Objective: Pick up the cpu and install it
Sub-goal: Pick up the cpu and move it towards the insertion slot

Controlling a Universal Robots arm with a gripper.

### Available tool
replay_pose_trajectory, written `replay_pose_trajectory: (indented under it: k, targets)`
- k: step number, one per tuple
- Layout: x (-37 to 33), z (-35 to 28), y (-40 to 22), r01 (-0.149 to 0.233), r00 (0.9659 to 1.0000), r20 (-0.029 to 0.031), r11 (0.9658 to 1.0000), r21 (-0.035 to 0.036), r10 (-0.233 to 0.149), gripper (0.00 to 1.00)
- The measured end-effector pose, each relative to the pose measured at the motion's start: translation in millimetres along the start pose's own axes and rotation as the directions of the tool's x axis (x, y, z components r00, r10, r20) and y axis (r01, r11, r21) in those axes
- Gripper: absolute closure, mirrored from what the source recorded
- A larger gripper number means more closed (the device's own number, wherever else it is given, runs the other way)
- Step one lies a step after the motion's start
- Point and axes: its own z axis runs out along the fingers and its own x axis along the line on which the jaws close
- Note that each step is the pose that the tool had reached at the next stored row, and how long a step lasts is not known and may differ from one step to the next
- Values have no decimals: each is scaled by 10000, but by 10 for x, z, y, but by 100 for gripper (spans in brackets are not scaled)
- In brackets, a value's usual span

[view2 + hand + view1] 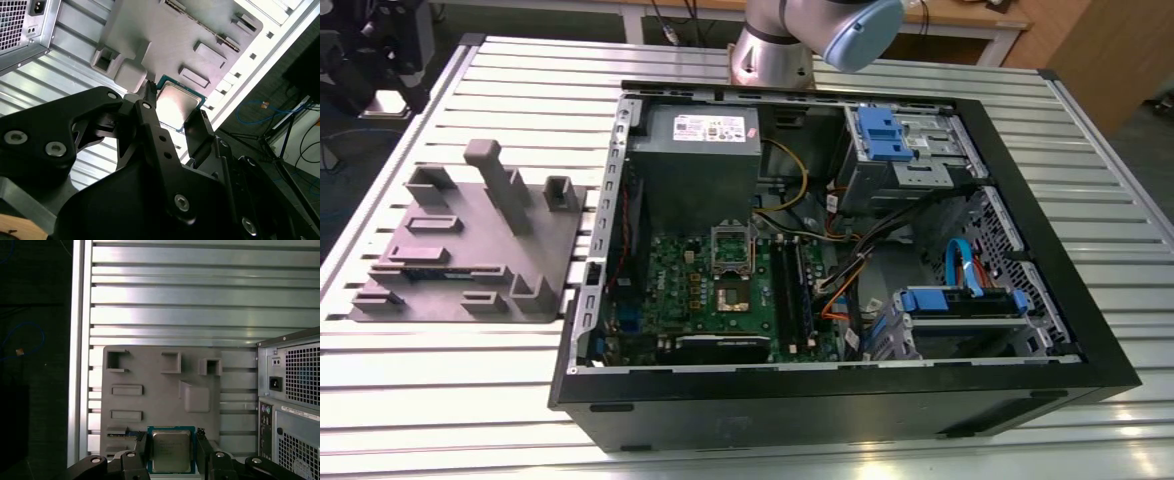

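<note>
The cpu (pixel 171 451), a small square chip with a shiny metal top and a green rim, sits between the two black fingers of my gripper (pixel 171 447), which is shut on its opposite edges. The second wrist view shows the same chip (pixel 181 104) clamped between the fingers (pixel 150 102), held well above the grey parts tray (pixel 160 390). In the exterior view that tray (pixel 467 240) lies at the left of the open computer case (pixel 1067 330). On the green motherboard, the socket (pixel 731 290) lies bare with its metal frame (pixel 730 243) raised.
The case holds a grey power-supply box (pixel 700 140), black memory sticks (pixel 790 280), blue drive brackets (pixel 887 130) and loose cables. The tray carries raised blocks and a narrow stick (pixel 120 432). A slatted metal table (pixel 200 295) lies underneath. The case's rear panel (pixel 295 405) shows in the first wrist view.
</note>
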Motion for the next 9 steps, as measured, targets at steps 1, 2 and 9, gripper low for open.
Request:
replay_pose_trajectory:
  k: [1, 2, 9]
  targets:
    - [-2, 0, 0, 1, 10000, 0, 10000, 0, -1, 53]
    - [-4, 0, 0, 0, 10000, 0, 10000, 0, 0, 53]
    - [-17, 0, 0, 0, 10000, 0, 10000, 0, 0, 53]
